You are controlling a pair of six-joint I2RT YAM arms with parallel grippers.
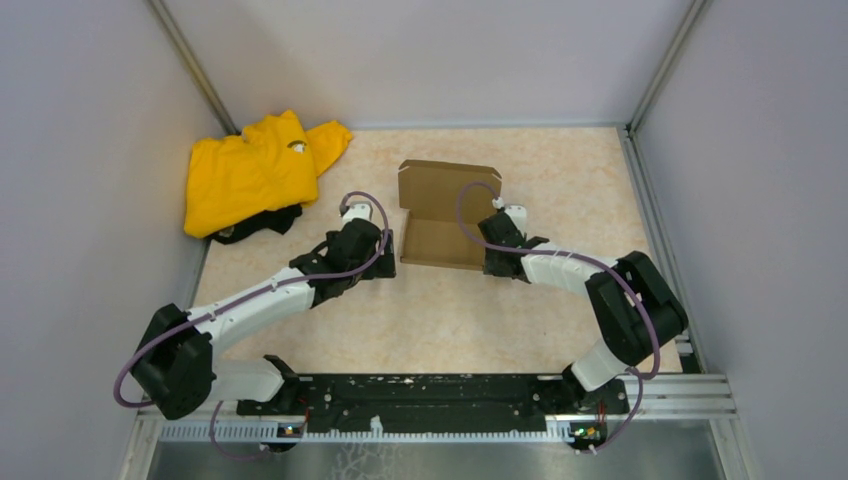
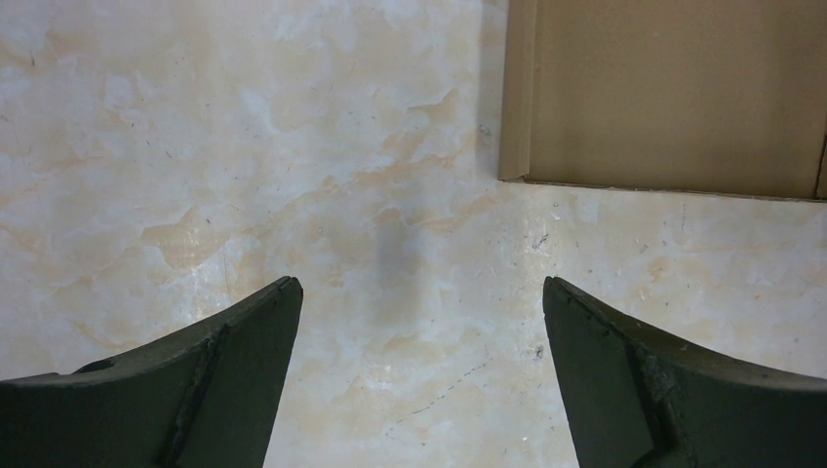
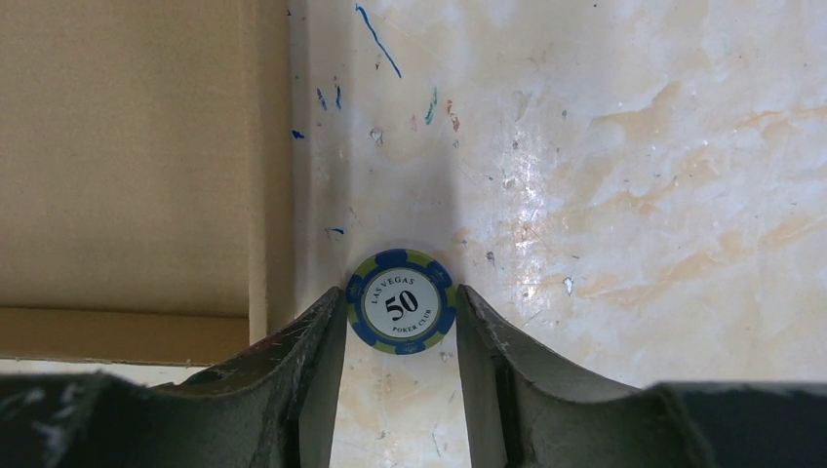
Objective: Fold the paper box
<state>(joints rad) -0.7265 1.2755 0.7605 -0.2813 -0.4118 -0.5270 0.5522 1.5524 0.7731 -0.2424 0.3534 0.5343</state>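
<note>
The paper box point(image 1: 445, 215) is plain brown cardboard in the middle of the table, its lid flap standing up at the back and its shallow tray in front. My left gripper point(image 1: 384, 262) is open and empty just left of the box's near left corner; its wrist view shows that gripper point(image 2: 419, 283) over bare table with the box corner point(image 2: 673, 97) at upper right. My right gripper point(image 1: 493, 262) is by the box's near right corner. In its wrist view this gripper point(image 3: 400, 292) is shut on a blue and green poker chip point(image 3: 401, 300) marked 50, beside the box's right wall point(image 3: 127, 166).
A yellow cloth garment point(image 1: 255, 172) lies bunched at the far left, over something dark. Grey walls enclose the table on three sides. A metal rail point(image 1: 440, 405) carrying the arm bases runs along the near edge. Pen marks point(image 3: 375, 39) dot the table right of the box.
</note>
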